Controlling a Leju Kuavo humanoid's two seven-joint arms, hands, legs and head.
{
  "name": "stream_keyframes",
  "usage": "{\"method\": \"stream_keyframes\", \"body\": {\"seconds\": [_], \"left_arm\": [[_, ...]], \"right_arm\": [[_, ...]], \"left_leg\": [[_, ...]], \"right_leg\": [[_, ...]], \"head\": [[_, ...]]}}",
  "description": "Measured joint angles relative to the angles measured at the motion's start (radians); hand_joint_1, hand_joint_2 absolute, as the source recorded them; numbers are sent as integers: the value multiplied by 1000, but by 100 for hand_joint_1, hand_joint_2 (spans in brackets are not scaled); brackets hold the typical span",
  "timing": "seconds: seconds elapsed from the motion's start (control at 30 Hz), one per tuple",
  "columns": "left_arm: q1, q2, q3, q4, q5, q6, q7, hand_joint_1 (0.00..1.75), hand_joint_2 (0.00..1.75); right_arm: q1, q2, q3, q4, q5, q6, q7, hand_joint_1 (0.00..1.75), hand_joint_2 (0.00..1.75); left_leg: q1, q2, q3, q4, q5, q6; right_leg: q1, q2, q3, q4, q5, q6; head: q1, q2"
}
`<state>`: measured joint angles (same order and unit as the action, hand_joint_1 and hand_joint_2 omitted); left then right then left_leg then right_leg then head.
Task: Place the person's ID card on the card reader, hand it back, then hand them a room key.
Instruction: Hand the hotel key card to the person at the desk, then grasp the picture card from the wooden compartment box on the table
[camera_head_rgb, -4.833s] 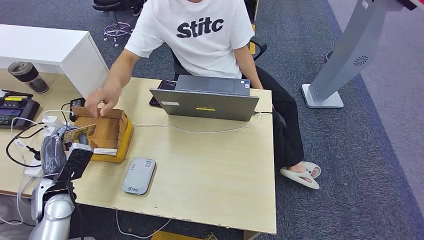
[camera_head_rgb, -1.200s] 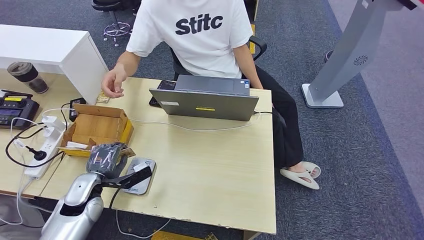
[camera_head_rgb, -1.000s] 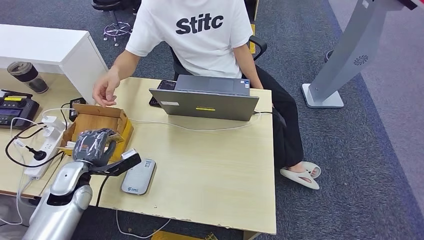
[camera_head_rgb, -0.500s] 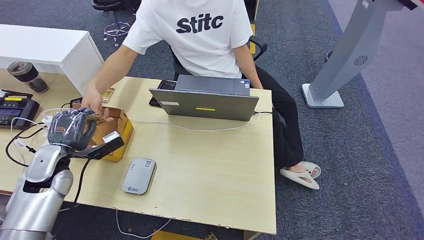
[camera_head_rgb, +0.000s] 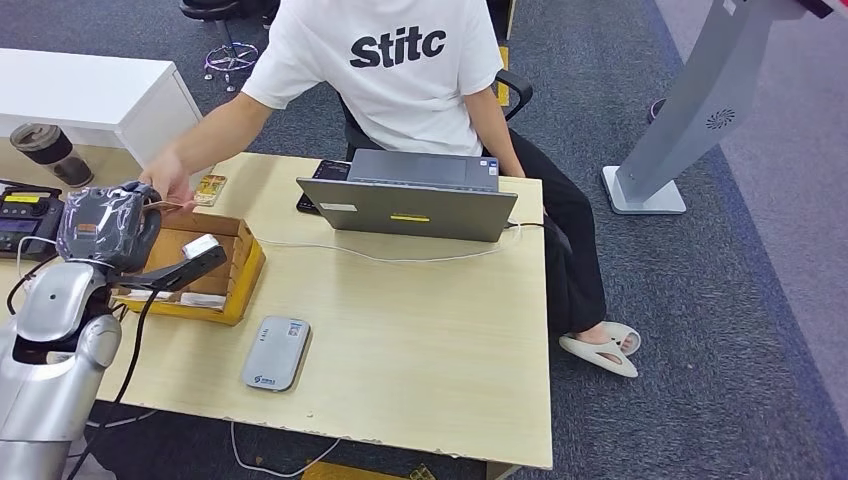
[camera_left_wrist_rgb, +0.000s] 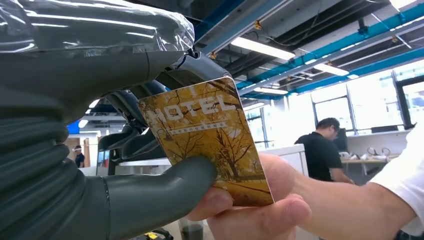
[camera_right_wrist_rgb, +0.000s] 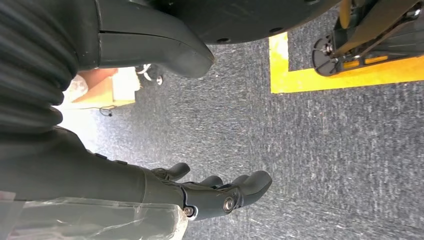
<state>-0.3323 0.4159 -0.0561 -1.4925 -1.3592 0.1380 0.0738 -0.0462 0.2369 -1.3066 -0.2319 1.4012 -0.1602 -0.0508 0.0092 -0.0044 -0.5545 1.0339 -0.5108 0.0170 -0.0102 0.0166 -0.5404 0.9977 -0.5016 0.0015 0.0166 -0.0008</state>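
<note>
1. One room key (camera_left_wrist_rgb: 210, 142), a yellow card printed "HOTEL", is pinched between the thumb and the darker fingers of the left hand (camera_head_rgb: 100, 225); in the left wrist view the card stands above the thumb.
2. The same card is also gripped at its far end by the person's hand (camera_left_wrist_rgb: 255, 205), whose fingers touch the robot's thumb.
3. In the head view the left hand is raised over the far left corner of the tabletop (camera_head_rgb: 420, 330), just above the cardboard box (camera_head_rgb: 215, 285), and the person's hand (camera_head_rgb: 168, 185) meets it there.
4. The right hand (camera_right_wrist_rgb: 220, 192) is seen hanging over grey carpet, its fingers loosely curled and apart, with nothing held.
5. One card reader (camera_head_rgb: 276, 352), a flat grey device, lies near the near edge of the tabletop, apart from the box.
6. One further small yellowish card (camera_head_rgb: 209, 187) lies at the far edge of the tabletop, just beyond the box; its kind cannot be told.
7. One open cardboard box stands by the left edge; a white slip is seen inside it, and the rest of its contents are hidden by the arm.
8. One grey laptop (camera_head_rgb: 408, 195) stands at the far edge before the person, with a white cable (camera_head_rgb: 380, 258) running from it toward the box.
9. One dark phone (camera_head_rgb: 322, 178) lies partly behind the laptop.
</note>
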Motion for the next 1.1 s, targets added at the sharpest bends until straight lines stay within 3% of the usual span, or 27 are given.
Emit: {"method": "stream_keyframes", "body": {"seconds": [0.07, 0.27, 0.53, 0.67, 0.87, 1.1], "left_arm": [[-1, -5, 0, -1, -6, 20, 11, 0, 175], [7, -30, 3, -8, -59, 142, 53, 0, 175], [53, -80, 33, -41, -88, 286, 42, 0, 175], [91, -101, 45, -64, -72, 287, 25, 0, 175], [192, -122, 50, -131, 103, 222, -52, 0, 175], [295, -127, 53, -200, 108, 172, -91, 0, 175]], "right_arm": [[0, 0, 0, 0, 0, 0, 9, 0, 175], [-2, -1, 0, 0, 5, 8, 22, 0, 175], [-1, -6, 1, 0, 22, 14, 10, 0, 175], [-1, -6, 1, 0, 19, 15, 5, 0, 175], [1, -6, 1, 0, -2, 15, 18, 0, 175], [2, -4, 0, 0, -3, 11, 22, 0, 175]], "left_leg": [[0, 0, 0, 0, 0, 0], [0, 0, 0, 0, 0, 0], [0, 0, 0, 0, 0, 0], [0, 0, 0, 0, 0, 0], [0, 0, 0, 0, 0, 0], [0, 0, 0, 0, 0, 0]], "right_leg": [[0, 0, 0, 0, 0, 0], [0, 0, 0, 0, 0, 0], [0, 0, 0, 0, 0, 0], [0, 0, 0, 0, 0, 0], [0, 0, 0, 0, 0, 0], [0, 0, 0, 0, 0, 0]], "head": [[0, 0], [0, 0], [0, 0], [0, 0], [0, 0], [0, 0]]}}
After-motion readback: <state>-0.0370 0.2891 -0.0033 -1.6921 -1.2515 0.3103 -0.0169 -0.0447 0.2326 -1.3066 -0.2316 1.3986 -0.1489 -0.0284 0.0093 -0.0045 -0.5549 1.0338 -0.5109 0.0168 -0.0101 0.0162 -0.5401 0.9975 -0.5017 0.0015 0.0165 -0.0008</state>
